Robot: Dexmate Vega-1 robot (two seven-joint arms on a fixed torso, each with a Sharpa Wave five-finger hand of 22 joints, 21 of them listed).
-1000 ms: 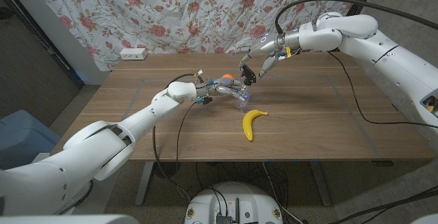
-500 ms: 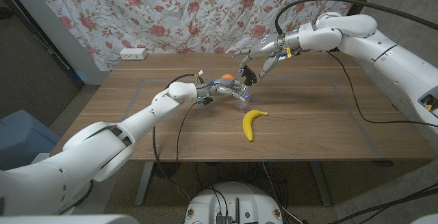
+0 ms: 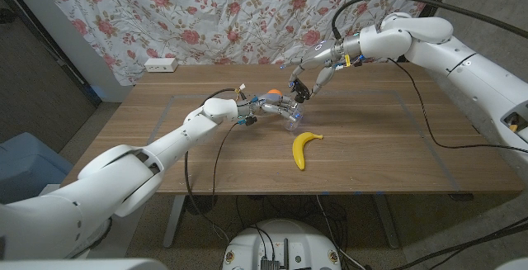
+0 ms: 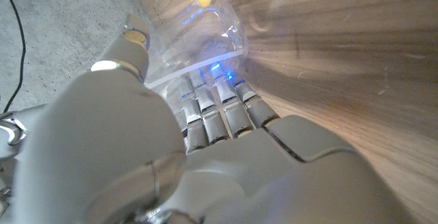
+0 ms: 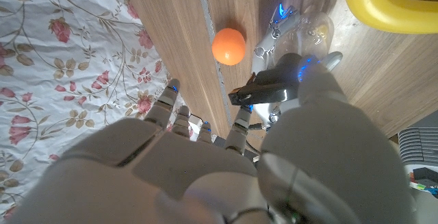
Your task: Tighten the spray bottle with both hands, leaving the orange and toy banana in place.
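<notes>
Nothing has visibly moved. Near the tabletop's middle, toward its far edge, the left hand (image 3: 266,110) grips the clear spray bottle (image 3: 289,116), while the right hand (image 3: 304,82), fingers loosely spread, pinches its black top (image 5: 263,92).

left hand (image 3: 266,109): fingers wrapped around something | right hand (image 3: 307,78): raised, fingers curled, seemingly holding nothing

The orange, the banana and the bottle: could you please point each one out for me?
orange (image 5: 228,46): right wrist view, middle of the fruit.
banana (image 3: 304,148): head view, middle of its curved body.
bottle (image 4: 203,35): left wrist view, clear body just beyond the left hand's fingers.
</notes>
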